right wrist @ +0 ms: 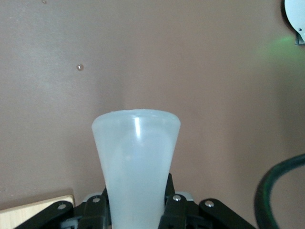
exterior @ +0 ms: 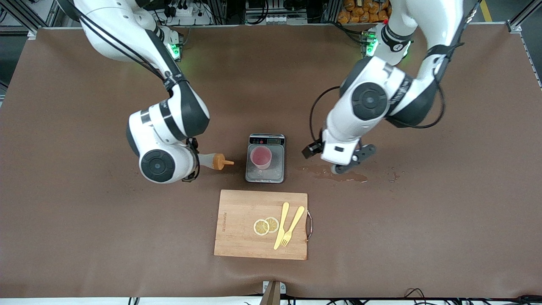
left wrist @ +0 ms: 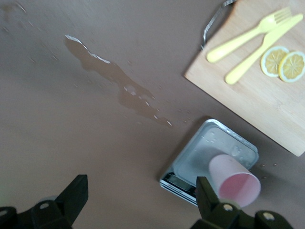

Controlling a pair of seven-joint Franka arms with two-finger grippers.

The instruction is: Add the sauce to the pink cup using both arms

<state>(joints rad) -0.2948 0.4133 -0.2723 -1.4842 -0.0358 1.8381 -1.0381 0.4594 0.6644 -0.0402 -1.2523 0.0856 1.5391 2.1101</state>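
in the front view, the right gripper (exterior: 192,163) is holding the sauce (exterior: 214,161) sideways, nozzle aiming at the pink cup (exterior: 261,157) sitting on the scale (exterior: 266,158). the left gripper (exterior: 351,163) is hanging beside the scale over a spill (exterior: 338,174).

in the left wrist view, its fingers (left wrist: 74,193) are spreading wide, the cup sitting by one fingertip.

in the right wrist view, the fingers (right wrist: 171,202) are clamping the bottle's body (right wrist: 137,162).

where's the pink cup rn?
Front view: the pink cup stands on the grey scale, mid-table, farther from the camera than the cutting board.
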